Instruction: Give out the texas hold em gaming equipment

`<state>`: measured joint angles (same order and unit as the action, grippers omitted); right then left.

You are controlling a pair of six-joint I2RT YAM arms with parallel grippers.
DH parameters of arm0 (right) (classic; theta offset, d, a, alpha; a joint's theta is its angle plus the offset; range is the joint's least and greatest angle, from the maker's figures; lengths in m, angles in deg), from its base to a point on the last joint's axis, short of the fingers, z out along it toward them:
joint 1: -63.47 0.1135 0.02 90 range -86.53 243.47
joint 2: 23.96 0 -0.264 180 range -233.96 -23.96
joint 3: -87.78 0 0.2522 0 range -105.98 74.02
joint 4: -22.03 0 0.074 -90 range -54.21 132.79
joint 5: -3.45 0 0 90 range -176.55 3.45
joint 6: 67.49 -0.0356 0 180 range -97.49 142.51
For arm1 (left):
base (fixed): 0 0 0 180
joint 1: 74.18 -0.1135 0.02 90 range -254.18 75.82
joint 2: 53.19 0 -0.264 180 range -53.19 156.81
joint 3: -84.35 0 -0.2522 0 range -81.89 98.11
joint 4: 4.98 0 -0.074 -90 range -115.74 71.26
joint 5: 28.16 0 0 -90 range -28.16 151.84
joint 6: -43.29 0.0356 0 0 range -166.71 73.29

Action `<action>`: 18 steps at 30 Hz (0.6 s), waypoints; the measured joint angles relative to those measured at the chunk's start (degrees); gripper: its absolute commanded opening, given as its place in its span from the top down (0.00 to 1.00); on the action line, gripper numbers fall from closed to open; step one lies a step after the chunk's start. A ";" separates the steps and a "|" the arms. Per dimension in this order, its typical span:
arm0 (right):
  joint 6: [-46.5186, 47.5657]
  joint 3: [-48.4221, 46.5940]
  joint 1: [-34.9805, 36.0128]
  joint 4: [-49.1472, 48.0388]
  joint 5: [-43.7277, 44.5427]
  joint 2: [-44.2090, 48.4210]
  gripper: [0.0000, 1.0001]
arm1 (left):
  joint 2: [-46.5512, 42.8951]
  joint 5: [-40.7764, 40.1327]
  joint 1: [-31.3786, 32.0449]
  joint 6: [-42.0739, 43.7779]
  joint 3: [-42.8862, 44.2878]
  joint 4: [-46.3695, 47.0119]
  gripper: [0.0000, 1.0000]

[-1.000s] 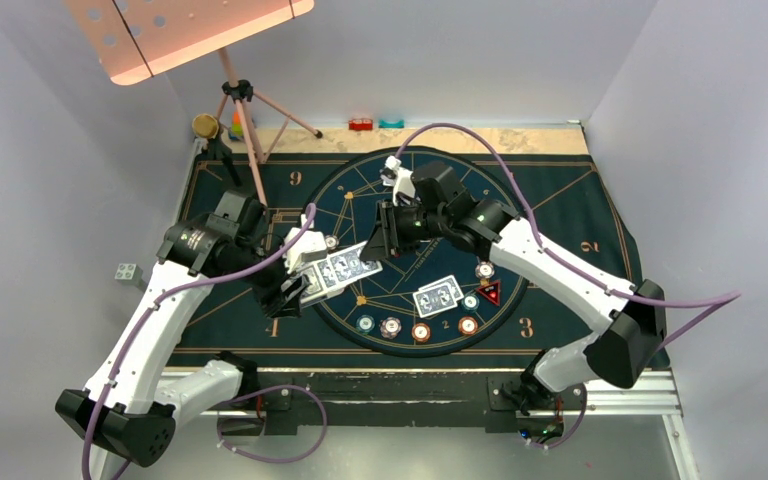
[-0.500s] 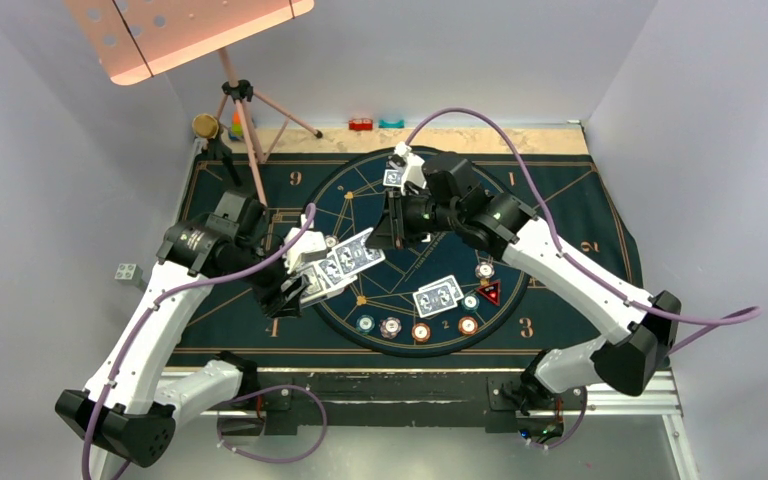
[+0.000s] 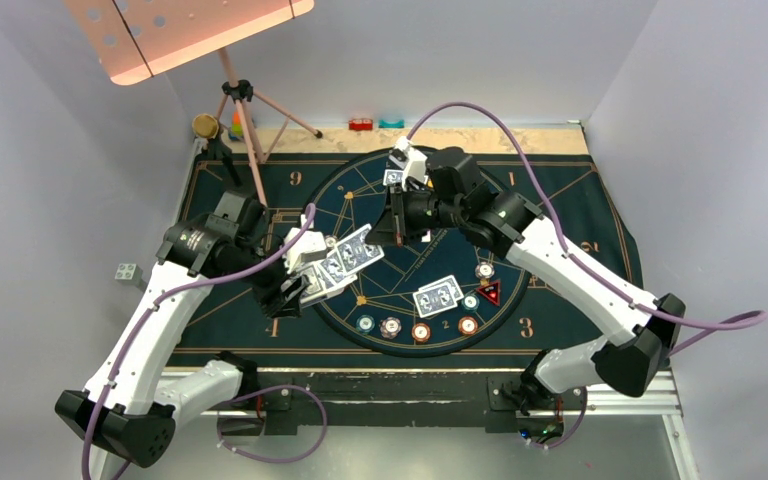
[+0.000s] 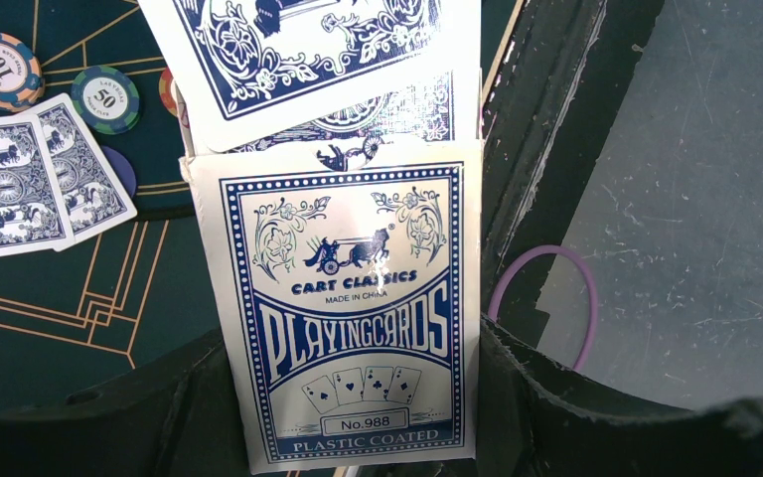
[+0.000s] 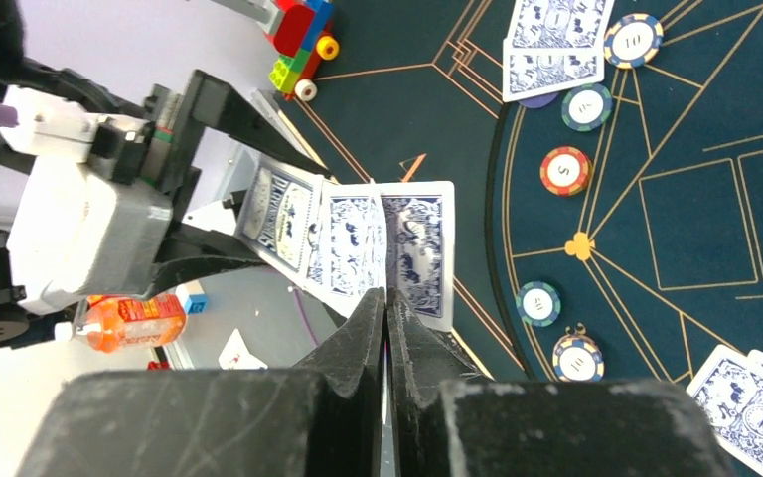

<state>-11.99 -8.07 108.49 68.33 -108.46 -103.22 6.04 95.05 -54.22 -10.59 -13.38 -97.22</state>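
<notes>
Now the left gripper [image 3: 295, 290] is clamped around the card box [image 4: 353, 328], from which blue-backed cards [image 5: 343, 243] fan out above the mat [image 3: 600, 200]. The right gripper [image 5: 385, 298] has its fingers pressed together on the end card [image 5: 420, 248].

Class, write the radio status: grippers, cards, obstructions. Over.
Left gripper clamps blue-and-white playing-card box, cards fanned out. Right gripper pinches one blue-backed card. No obstruction seen.
</notes>
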 measured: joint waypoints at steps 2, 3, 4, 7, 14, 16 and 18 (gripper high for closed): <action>0.00 -0.59 0.00 -0.15 -0.61 0.33 0.97 | 0.00 0.00 0.00 0.00 0.00 0.02 1.00; -0.04 -0.72 0.00 -0.33 -1.01 0.68 0.97 | 0.00 0.00 0.00 0.00 0.00 0.00 1.00; -0.04 -0.81 0.00 -0.39 -1.40 1.03 0.97 | 0.00 0.00 0.00 0.00 0.00 0.02 1.00; -0.07 -1.36 0.00 -0.52 -2.36 2.03 0.98 | 0.00 0.00 0.00 0.00 0.00 0.02 1.00; -0.31 -1.92 0.00 -0.52 -4.42 2.51 1.00 | 0.00 0.00 0.00 0.00 0.00 0.02 1.00; 0.13 -3.52 -0.11 0.98 -4.00 2.49 1.00 | 0.00 0.00 0.00 0.02 0.00 0.02 1.00; 1.03 -5.81 -0.76 2.64 -2.80 2.49 1.00 | 0.00 0.00 0.00 0.02 0.00 0.02 1.00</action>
<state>-10.97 -13.88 107.72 70.97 -111.26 -100.73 6.04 95.05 -54.22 -10.57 -13.38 -97.19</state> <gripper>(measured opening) 0.007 0.695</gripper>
